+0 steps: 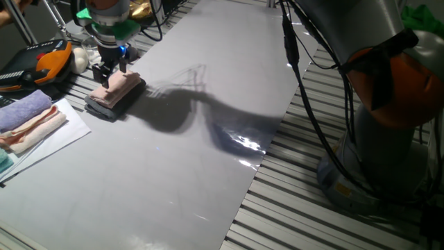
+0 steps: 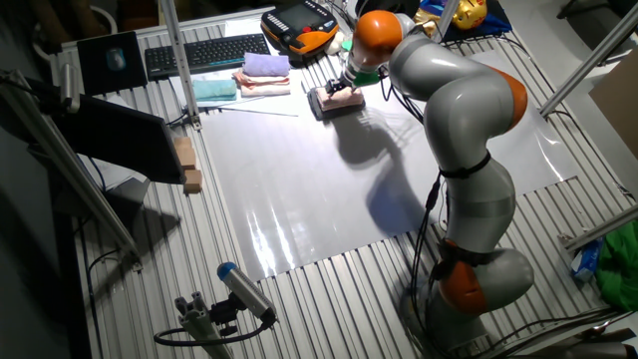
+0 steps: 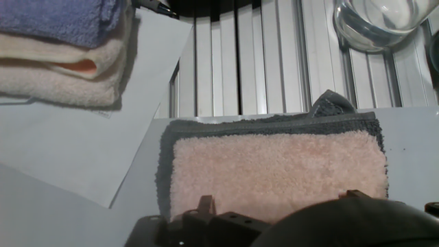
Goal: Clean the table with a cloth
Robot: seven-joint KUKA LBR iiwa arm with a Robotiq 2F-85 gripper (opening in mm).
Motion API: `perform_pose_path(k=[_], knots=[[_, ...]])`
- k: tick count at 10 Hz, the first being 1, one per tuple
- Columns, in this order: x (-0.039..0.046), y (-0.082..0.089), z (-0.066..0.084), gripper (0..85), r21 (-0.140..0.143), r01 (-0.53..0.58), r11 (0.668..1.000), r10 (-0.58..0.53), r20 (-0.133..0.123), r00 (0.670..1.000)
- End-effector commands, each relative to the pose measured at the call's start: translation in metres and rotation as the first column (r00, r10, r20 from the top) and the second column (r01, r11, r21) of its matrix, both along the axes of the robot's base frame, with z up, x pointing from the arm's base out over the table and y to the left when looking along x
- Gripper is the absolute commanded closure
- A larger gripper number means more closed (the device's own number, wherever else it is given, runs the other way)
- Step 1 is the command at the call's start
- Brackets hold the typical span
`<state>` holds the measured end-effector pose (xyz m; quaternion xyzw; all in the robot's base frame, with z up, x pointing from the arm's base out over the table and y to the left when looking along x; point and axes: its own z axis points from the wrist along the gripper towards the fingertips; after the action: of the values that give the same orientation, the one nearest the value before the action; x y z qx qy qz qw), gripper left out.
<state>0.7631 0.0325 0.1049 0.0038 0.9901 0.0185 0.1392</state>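
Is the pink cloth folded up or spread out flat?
Folded. The pink cloth sits as a thick little bundle on the dark grey cloth, not flat on the table.

Folded pink cloth [image 3: 278, 175] on dark grey cloth.

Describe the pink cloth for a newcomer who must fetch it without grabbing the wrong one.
On the grey table, look to the corner by the orange-and-black controller. There the pale pink terry cloth lies folded on a dark grey cloth, right under the claw. The lavender and peach towels beside it sit on white paper instead.
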Motion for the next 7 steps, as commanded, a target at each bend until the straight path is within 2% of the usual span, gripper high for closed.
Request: perform_pose_path(k=[1, 7], knots=[[0.0005, 0.0002, -0.001, 0.0, 0.005, 0.0, 1.0, 0.0, -0.001, 1.0], [0.0041, 0.001, -0.0075, 0.0, 0.008, 0.0, 1.0, 0.0, -0.001, 1.0]])
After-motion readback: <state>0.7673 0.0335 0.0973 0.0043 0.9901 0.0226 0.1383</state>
